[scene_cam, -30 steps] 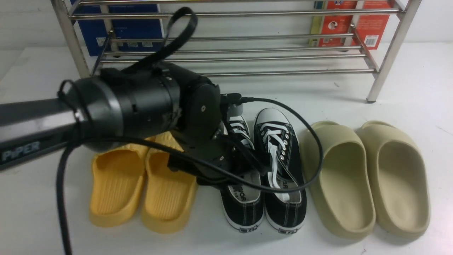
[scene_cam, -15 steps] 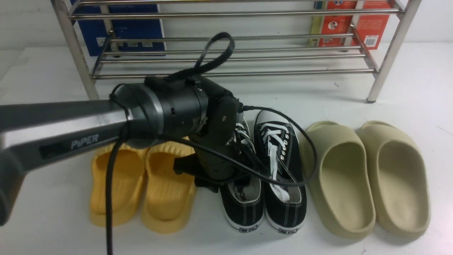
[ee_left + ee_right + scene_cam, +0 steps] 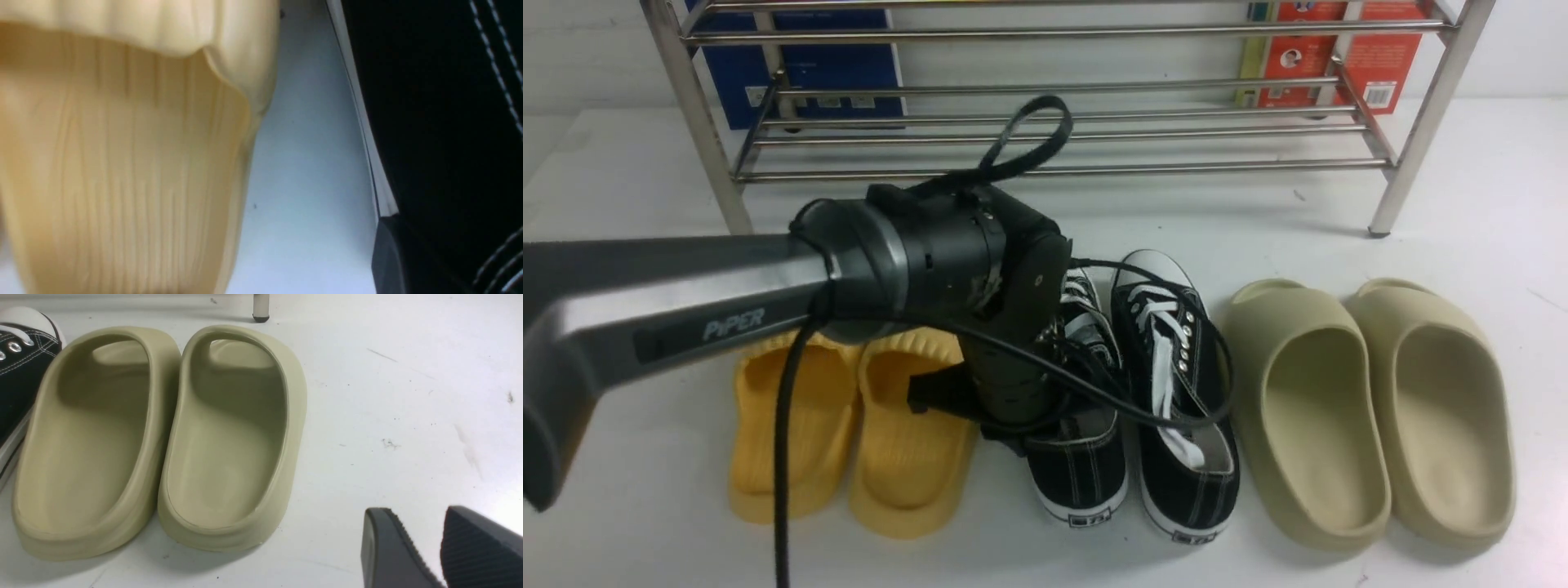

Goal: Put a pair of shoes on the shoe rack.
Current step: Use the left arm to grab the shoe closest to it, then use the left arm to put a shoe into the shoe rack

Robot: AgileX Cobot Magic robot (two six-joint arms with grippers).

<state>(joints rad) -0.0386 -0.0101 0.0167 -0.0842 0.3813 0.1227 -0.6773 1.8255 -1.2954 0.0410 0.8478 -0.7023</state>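
Two black canvas sneakers with white laces stand side by side on the white table, the left one [image 3: 1078, 474] and the right one [image 3: 1176, 359]. My left gripper [image 3: 1054, 408] reaches down onto them, its jaws hidden under the wrist. The left sneaker looks pinched narrow and the right one leans away from it. In the left wrist view one finger [image 3: 392, 261] presses the black side of the left sneaker [image 3: 441, 122]. The steel shoe rack [image 3: 1062, 170] stands behind. My right gripper [image 3: 421, 522] is open and empty over bare table. The right sneaker's toe [image 3: 20, 363] shows there too.
Yellow ribbed slides [image 3: 792, 441] lie left of the sneakers, one close to my left finger [image 3: 122, 163]. Beige-olive foam slides [image 3: 1307, 416] [image 3: 233, 441] lie on the right. A blue box [image 3: 800, 57] and a red box [image 3: 1339, 57] stand behind the rack. A rack leg [image 3: 260, 306] stands beyond the beige slides.
My left arm has moved down onto the sneakers. The left sneaker's opening has narrowed, hiding its insole, and the right sneaker has tilted and shifted slightly.
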